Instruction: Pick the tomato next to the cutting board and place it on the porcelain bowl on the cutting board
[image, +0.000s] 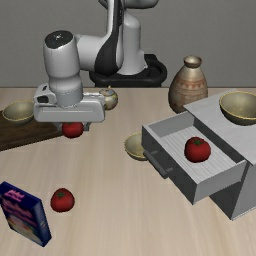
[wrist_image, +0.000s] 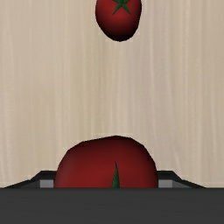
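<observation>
My gripper (image: 72, 122) is shut on a red tomato (image: 72, 129), which hangs just off the edge of the dark cutting board (image: 14, 138) at the exterior view's left. In the wrist view the same tomato (wrist_image: 107, 166) sits between the two fingers of my gripper (wrist_image: 107, 185), its green stem facing the camera. A beige porcelain bowl (image: 18, 112) rests on the cutting board, to the exterior view's left of my hand.
A second tomato (image: 62, 199) (wrist_image: 119, 17) lies on the table beside a blue box (image: 25, 212). A third tomato (image: 197, 150) sits in the open drawer of the grey cabinet (image: 215, 175). A small bowl (image: 137, 148), a brown vase (image: 188, 85) and a bowl (image: 238, 108) on the cabinet are nearby.
</observation>
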